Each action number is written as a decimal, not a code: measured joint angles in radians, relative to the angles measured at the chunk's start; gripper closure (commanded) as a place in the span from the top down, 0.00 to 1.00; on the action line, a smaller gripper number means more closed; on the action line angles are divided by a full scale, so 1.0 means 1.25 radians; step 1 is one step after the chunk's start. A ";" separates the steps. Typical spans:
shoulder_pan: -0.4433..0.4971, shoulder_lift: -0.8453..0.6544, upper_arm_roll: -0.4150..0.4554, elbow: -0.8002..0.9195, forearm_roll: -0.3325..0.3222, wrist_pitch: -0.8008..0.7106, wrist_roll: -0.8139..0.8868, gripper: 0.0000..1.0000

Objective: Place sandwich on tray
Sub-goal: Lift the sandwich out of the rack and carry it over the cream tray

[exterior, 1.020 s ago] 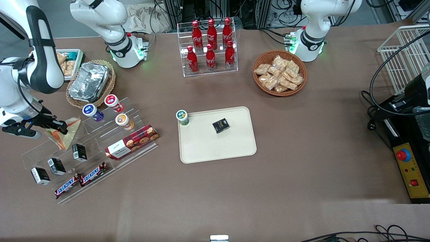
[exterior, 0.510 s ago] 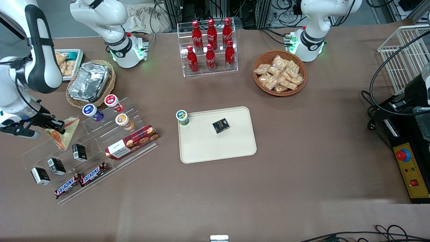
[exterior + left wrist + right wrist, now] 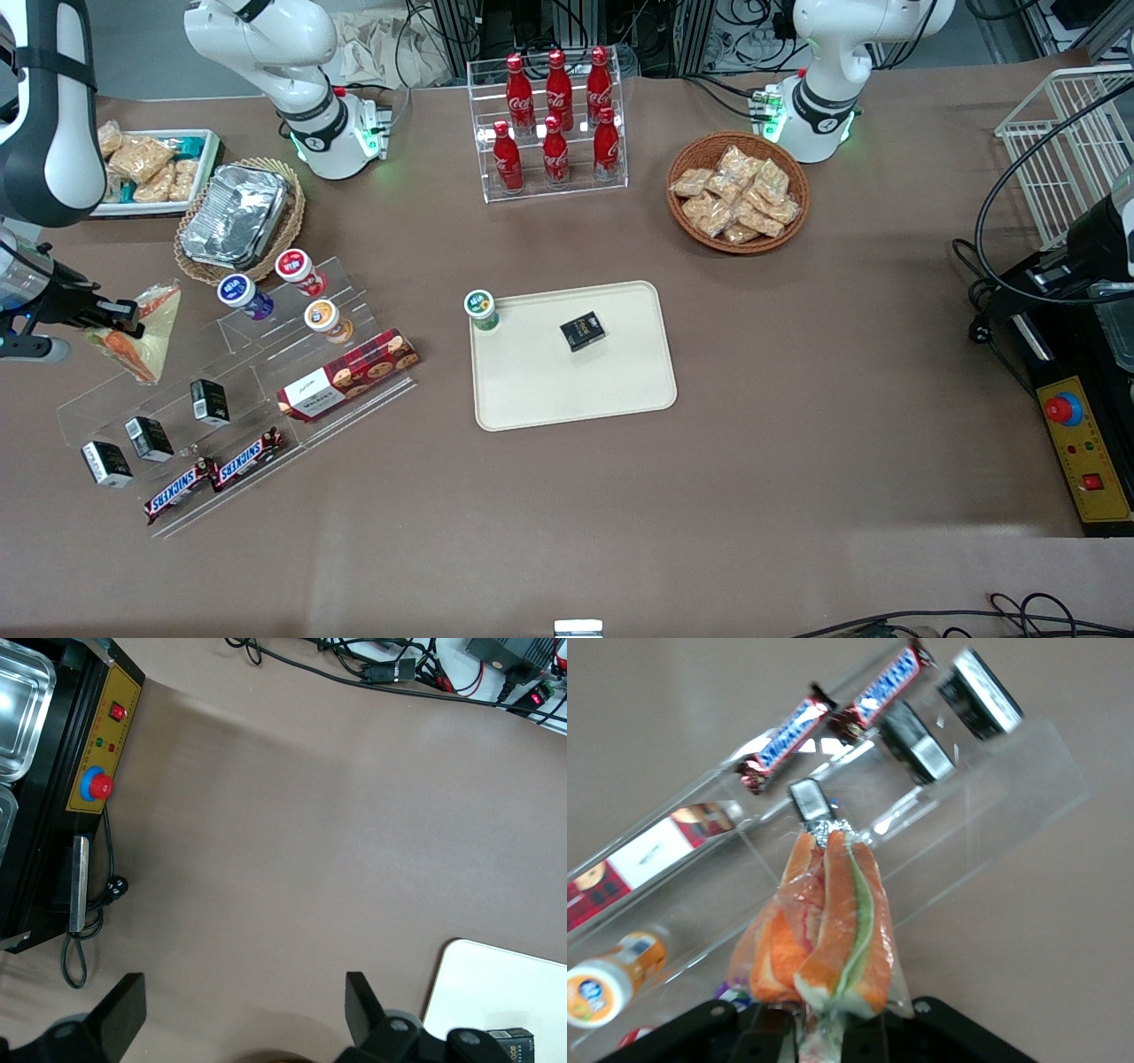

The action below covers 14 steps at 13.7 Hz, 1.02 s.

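The sandwich (image 3: pixel 142 332), a clear-wrapped triangular wedge with orange and green layers, hangs above the clear acrylic shelf, held at the working arm's end of the table. My gripper (image 3: pixel 120 321) is shut on its wrapped edge. The right wrist view shows the sandwich (image 3: pixel 828 926) pinched between the black fingers (image 3: pixel 864 1041), with the shelf below it. The cream-beige tray (image 3: pixel 576 381) lies flat at the table's middle, far from the gripper toward the parked arm's end. A small black box (image 3: pixel 582 330) sits on the tray and a green-lidded cup (image 3: pixel 480 309) stands at its corner.
The stepped acrylic shelf (image 3: pixel 266 390) holds small cups, black boxes, a red cookie box (image 3: pixel 347 374) and Snickers bars (image 3: pixel 213 474). A foil container (image 3: pixel 236 215) in a wicker basket and a white snack bin (image 3: pixel 151 168) lie nearby. A cola rack (image 3: pixel 554 124) and a snack basket (image 3: pixel 737 192) stand farther from the camera.
My gripper has lifted the sandwich off the shelf and carried it up and outward, toward the working arm's end of the table. The arm has risen, uncovering the white snack bin.
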 measured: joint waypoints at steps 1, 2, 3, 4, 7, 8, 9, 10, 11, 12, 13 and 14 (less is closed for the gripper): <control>0.014 0.000 0.001 0.010 0.000 -0.002 -0.019 0.00; 0.028 0.000 0.002 0.017 0.000 -0.004 -0.040 0.00; 0.043 0.000 0.003 0.022 0.000 -0.006 -0.069 0.00; 0.061 0.000 0.004 0.026 0.000 -0.009 -0.109 0.00; 0.157 0.001 0.006 0.054 0.001 -0.036 -0.179 0.00; 0.183 0.001 0.008 0.060 0.011 -0.041 -0.179 0.00; 0.207 0.001 0.008 0.062 0.037 -0.042 -0.181 0.00; 0.228 0.002 0.009 0.063 0.068 -0.042 -0.189 0.00; 0.249 0.003 0.008 0.064 0.087 -0.042 -0.195 0.00; 0.277 0.006 0.008 0.068 0.096 -0.042 -0.198 0.00; 0.310 0.012 0.009 0.078 0.098 -0.042 -0.199 0.00; 0.345 0.021 0.009 0.094 0.099 -0.042 -0.198 0.00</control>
